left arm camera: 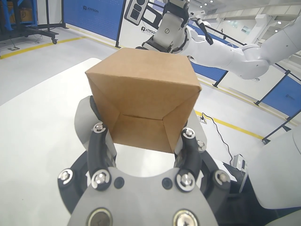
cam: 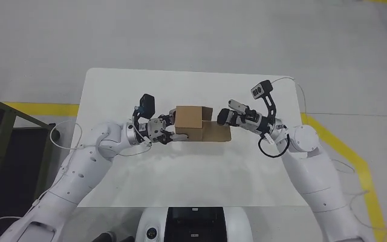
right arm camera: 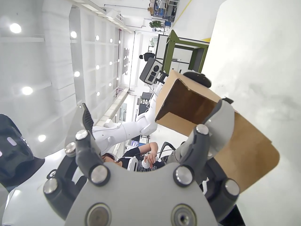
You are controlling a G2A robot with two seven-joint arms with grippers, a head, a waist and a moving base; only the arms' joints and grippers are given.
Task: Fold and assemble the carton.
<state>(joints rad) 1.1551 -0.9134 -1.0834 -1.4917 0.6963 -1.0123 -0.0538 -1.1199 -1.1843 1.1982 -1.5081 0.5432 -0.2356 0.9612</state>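
The brown carton [cam: 190,121] is held above the middle of the white table [cam: 181,175]. Its folded end faces my left gripper [cam: 171,134], which is shut on the carton [left arm camera: 143,95], one finger [left arm camera: 96,128] pressing each side wall. The other end is unfolded, with a long rounded flap [cam: 217,134] sticking out toward the right arm. My right gripper [cam: 228,116] is at that end and stands open. One finger [right arm camera: 222,118] is above the flap [right arm camera: 249,156], short of the carton's mouth [right arm camera: 188,102]; the other finger [right arm camera: 82,118] is clear of it.
A dark cart with a green frame [cam: 18,130] stands off the table's left edge. Yellow tape [cam: 344,151] runs on the floor to the right. The table's near part and far part are bare.
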